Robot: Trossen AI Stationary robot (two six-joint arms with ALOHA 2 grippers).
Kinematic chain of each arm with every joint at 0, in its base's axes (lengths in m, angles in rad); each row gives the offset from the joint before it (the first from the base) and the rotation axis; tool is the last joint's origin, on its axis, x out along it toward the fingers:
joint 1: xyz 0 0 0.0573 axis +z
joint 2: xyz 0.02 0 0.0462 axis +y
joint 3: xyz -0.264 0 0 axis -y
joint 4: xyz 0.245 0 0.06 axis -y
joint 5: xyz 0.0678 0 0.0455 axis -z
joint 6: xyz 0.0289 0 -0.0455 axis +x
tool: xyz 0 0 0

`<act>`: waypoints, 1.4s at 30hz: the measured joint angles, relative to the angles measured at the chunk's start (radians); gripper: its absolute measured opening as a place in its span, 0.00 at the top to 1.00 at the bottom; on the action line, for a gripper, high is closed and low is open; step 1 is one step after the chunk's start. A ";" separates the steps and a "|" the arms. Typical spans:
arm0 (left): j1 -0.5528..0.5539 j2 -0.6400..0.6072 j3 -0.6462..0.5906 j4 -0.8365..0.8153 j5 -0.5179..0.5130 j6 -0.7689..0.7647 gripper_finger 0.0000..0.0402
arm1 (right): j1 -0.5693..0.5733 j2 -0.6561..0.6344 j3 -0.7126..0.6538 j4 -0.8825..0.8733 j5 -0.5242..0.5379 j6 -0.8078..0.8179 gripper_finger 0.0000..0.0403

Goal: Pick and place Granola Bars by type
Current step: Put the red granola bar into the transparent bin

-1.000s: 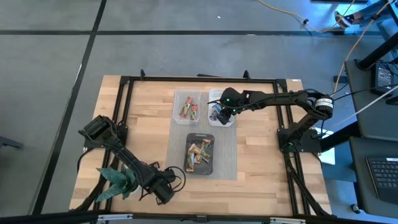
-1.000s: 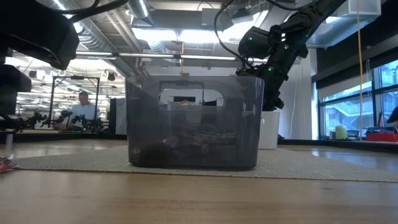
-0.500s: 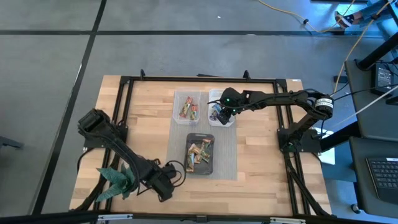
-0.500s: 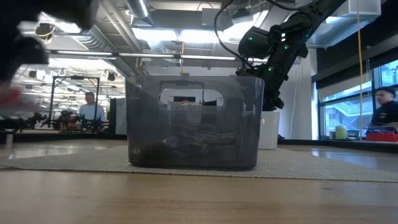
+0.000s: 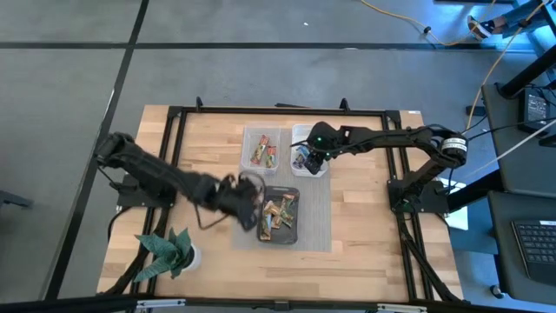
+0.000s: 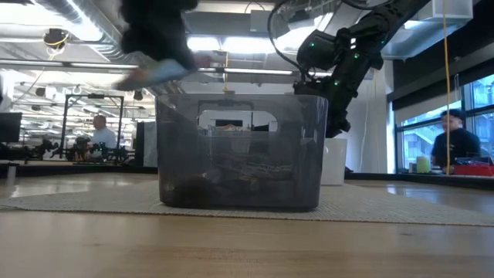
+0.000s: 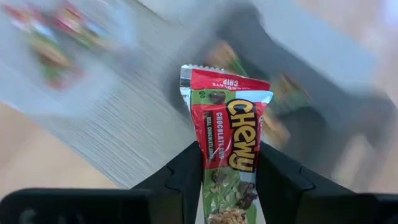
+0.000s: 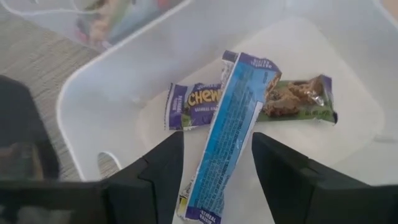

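My left gripper (image 5: pixel 249 196) hovers at the left edge of the dark tray (image 5: pixel 294 235) and is shut on a red-and-green granola bar (image 7: pixel 229 143). Several bars (image 5: pixel 280 214) lie in that tray. My right gripper (image 5: pixel 309 157) hangs open over the white tray (image 5: pixel 323 170). Its fingers stand on either side of a blue-wrapped bar (image 8: pixel 233 118) without touching it. That bar lies slanted across a purple-and-green bar (image 8: pixel 292 99) on the tray's floor. The clear tray (image 5: pixel 248 163) holds a few red-wrapped bars (image 5: pixel 263 154). My left gripper pinches the red-and-green bar by its two long edges, at the green lower part (image 7: pixel 231 180), between its two fingers (image 7: pixel 186 177). The red printed end (image 7: pixel 227 84) sticks out beyond the fingertips. The bar is lifted clear above the mat and the dark tray.
The three trays stand close together on a grey mat (image 5: pixel 318 222) at mid-table. A green artificial plant (image 5: pixel 167 252) stands at the near-left corner. A black frame (image 5: pixel 169 130) runs round the tabletop. People show in the room behind (image 6: pixel 455 139).
My left gripper has swung from the near edge beside the plant toward the table's middle, rising, and now sits at the dark tray's left edge, carrying the red bar with it. The right arm has kept still over the white tray.
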 joint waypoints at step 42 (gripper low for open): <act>0.672 0.317 0.002 0.241 0.126 0.095 0.70 | 0.016 -0.116 0.000 -0.038 -0.002 0.065 0.52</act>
